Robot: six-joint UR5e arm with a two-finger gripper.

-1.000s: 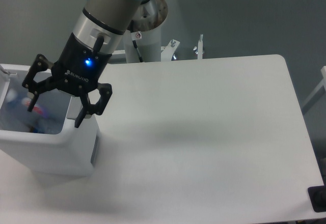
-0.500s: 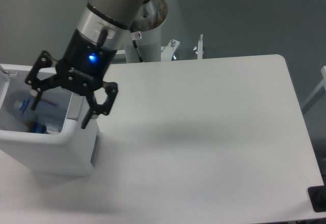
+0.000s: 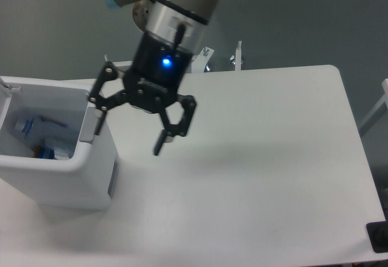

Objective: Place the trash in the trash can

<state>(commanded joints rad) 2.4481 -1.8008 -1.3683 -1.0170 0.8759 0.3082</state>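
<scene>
The white boxy trash can (image 3: pixel 91 179) stands at the table's left edge, with a grey panel on its right side. Clear plastic trash (image 3: pixel 37 135) with blue and red bits lies inside it, down near the bottom. My gripper (image 3: pixel 128 132) hangs above the table just right of the can's rim. Its two black fingers are spread wide, with nothing between them. The left fingertip overlaps the can's right wall in this view.
The white table (image 3: pixel 260 158) stretches to the right of the can. A black object (image 3: pixel 379 236) sits at the table's front right corner. Metal brackets (image 3: pixel 236 57) stand behind the table's back edge.
The gripper has swung right, from above the can's opening to above the table beside the can. It stayed open. The trash now shows in the can.
</scene>
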